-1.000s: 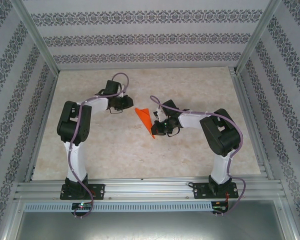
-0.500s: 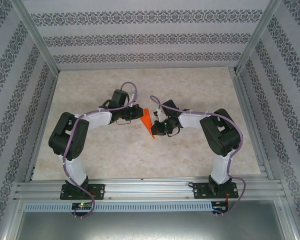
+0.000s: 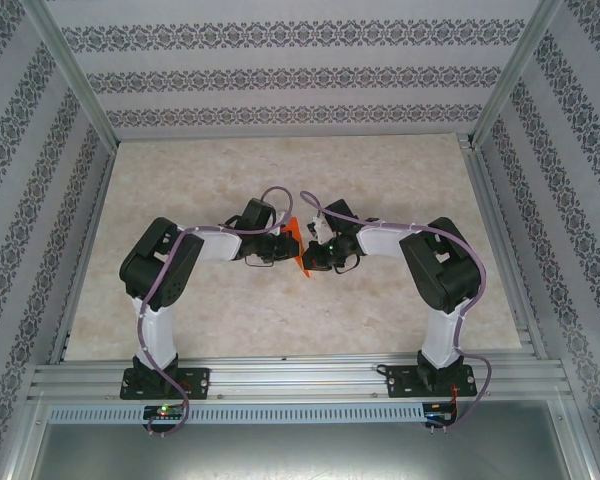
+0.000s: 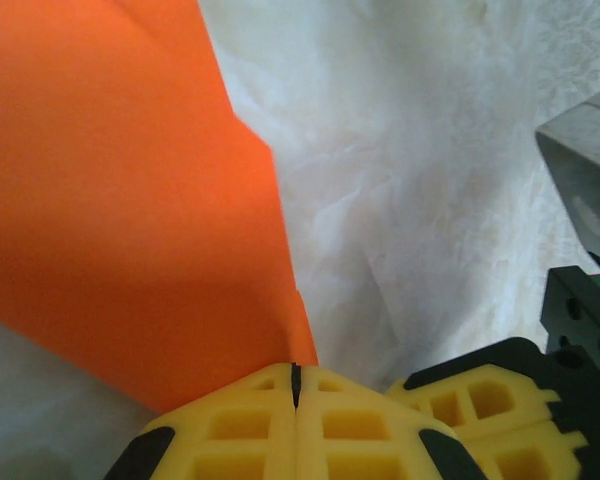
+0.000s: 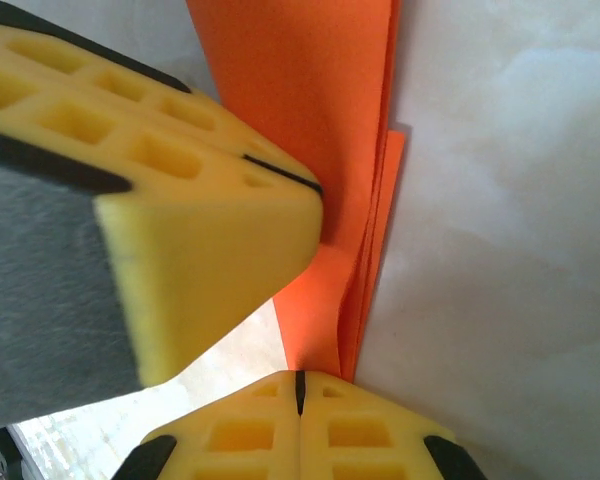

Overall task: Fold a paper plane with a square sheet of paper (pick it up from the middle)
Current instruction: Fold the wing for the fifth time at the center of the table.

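Left claw (image 4: 295,385): shut, pressing on thin orange-red folded paper sheet (image 4: 130,200)
Right claw (image 5: 300,385): clamped on the sheet's lower end
Risk: rubbing could tear it

The yellow-padded right gripper (image 5: 298,388) at six o'clock pinches folded orange-red paper (image 5: 310,90); the yellow-padded left gripper (image 5: 285,172) meets it from ten o'clock.

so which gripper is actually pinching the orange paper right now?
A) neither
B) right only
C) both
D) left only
B: the left gripper and the right gripper each have their jaws shut, with the folded orange paper running into the seam between the right one's fingertips but under the left one's.
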